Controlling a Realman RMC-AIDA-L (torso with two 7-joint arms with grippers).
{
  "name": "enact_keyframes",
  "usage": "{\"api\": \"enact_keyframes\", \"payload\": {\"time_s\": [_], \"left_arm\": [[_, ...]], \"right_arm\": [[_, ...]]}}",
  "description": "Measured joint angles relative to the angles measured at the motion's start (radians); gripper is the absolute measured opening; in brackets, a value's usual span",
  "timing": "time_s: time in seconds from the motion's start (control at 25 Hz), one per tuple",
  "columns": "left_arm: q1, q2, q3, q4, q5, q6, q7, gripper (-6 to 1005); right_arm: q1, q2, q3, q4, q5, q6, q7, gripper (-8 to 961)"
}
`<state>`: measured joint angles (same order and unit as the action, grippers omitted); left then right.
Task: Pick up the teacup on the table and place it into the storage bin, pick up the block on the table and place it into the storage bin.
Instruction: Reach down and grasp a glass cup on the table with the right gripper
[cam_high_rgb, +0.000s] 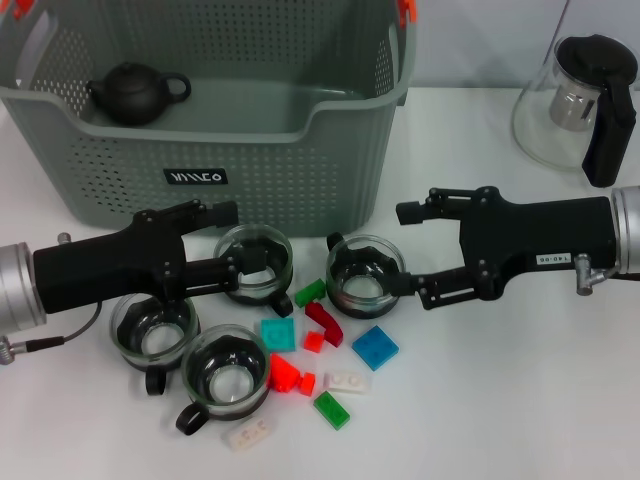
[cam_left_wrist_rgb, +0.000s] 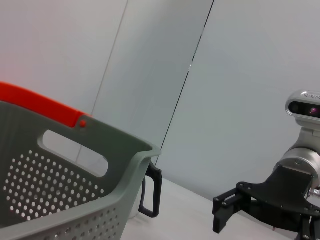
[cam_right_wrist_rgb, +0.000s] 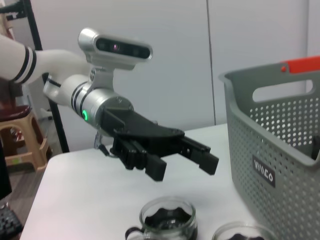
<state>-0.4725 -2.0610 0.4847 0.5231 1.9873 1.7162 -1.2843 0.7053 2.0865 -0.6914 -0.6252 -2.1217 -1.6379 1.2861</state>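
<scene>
My left gripper (cam_high_rgb: 227, 245) hung low over the table (cam_high_rgb: 500, 400), just in front of the storage bin (cam_high_rgb: 250, 150), its fingers spread apart, 1 near the bin's wall and the other reaching over the rim of a glass teacup (cam_high_rgb: 255, 262) with a black handle. My right gripper (cam_high_rgb: 408, 248) came in from the other side, fingers likewise spread, the lower 1 well above the rim of a second teacup (cam_high_rgb: 365, 275); I gripped nothing with either. 2 more teacups (cam_high_rgb: 153, 330) (cam_high_rgb: 228, 375) stood on the table below my left arm. Between and below the cups lay the scattered blocks: a teal square (cam_high_rgb: 278, 333), a blue square (cam_high_rgb: 375, 347), a red curved piece (cam_high_rgb: 323, 322), a red brick (cam_high_rgb: 284, 373), 2 green pieces (cam_high_rgb: 309, 292) (cam_high_rgb: 331, 409) and 2 white ones (cam_high_rgb: 346, 380) (cam_high_rgb: 251, 433). Inside the bin, a dark teapot (cam_high_rgb: 135, 93) sat near its far left corner. A glass pitcher (cam_high_rgb: 580, 100) with a black handle stood on the table well to the right of the bin. From my right wrist I saw the left gripper (cam_right_wrist_rgb: 165, 157) open above a teacup (cam_right_wrist_rgb: 167, 219), the bin (cam_right_wrist_rgb: 270, 150) beside it.
</scene>
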Motion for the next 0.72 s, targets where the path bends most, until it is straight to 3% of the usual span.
{"api": "enact_keyframes", "payload": {"time_s": [0.36,0.72], "left_arm": [[0.007,0.011,0.033,0.002,0.007,0.003,0.053,845],[0.012,0.009,0.038,-0.005,0.007,0.002,0.069,846]], "right_arm": [[0.028,0.003,-0.173,-0.177,-0.096,-0.009,0.146,877],[0.140,0.008,-0.360,-0.262,-0.221,0.010,0.356,860]]}}
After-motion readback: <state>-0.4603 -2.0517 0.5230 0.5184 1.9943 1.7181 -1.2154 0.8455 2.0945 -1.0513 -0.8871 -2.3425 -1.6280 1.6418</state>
